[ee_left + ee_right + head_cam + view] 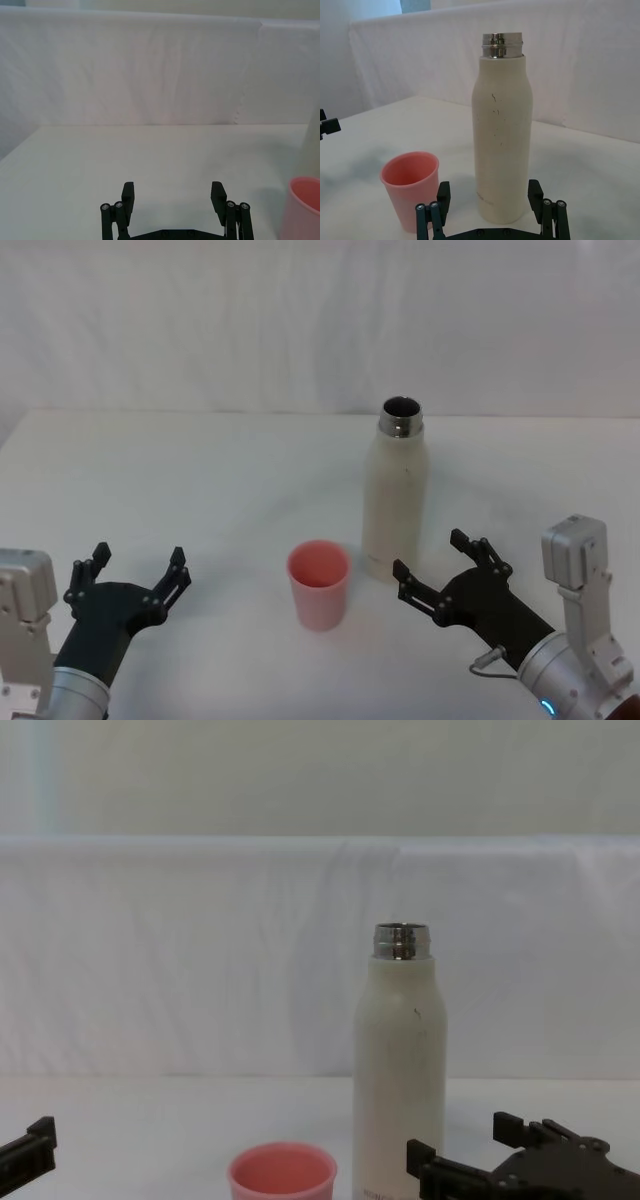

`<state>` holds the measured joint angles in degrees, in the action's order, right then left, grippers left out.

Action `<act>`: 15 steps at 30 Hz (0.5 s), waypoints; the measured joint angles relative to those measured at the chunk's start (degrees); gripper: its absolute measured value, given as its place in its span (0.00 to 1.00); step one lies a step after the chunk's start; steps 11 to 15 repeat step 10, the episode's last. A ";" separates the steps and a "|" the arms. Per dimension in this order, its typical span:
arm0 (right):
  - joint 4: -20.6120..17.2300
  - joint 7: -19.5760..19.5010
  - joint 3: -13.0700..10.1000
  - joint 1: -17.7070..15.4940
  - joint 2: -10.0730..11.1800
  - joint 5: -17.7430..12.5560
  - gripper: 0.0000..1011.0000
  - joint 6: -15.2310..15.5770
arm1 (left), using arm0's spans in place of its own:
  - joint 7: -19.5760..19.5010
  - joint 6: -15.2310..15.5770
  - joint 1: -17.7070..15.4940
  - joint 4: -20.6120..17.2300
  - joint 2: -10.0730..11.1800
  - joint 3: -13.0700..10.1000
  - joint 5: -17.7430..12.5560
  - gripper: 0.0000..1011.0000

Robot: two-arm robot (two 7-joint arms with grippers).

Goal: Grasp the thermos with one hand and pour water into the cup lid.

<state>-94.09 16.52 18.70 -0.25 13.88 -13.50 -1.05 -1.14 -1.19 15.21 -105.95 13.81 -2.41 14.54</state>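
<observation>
Cup lid before thermos – slightly left, on table.

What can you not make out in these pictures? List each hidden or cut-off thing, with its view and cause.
- Water level in the thermos: head view, the opaque wall and dark mouth hide it.
- Cup lid base: chest view, cut by the lower edge.
- Thermos lettering: right wrist view, too small.
- Right gripper, left gripper: both open.

We've got open table all around; only the cup lid crowds the thermos, at its 7 o'clock.
</observation>
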 joint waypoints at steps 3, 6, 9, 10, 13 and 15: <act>-0.12 0.00 -0.02 -0.04 0.04 0.00 0.99 0.01 | 0.00 0.00 0.00 0.00 0.00 0.00 0.00 0.99; -0.27 0.00 -0.05 -0.11 0.09 0.02 0.99 0.05 | 0.00 0.00 0.00 0.00 0.00 0.00 0.00 0.99; -0.37 0.00 -0.07 -0.15 0.13 0.02 0.99 0.09 | 0.00 0.00 0.00 0.00 0.00 0.00 0.00 0.99; -0.39 0.00 -0.07 -0.16 0.14 0.02 0.99 0.10 | 0.00 0.00 0.00 0.00 0.00 0.00 0.00 0.99; -0.39 0.00 -0.07 -0.16 0.14 0.02 0.99 0.10 | 0.00 0.00 0.00 0.00 0.00 0.00 0.00 0.99; -0.39 0.00 -0.07 -0.16 0.14 0.02 0.99 0.10 | 0.00 0.00 0.00 0.00 0.00 0.00 0.00 0.99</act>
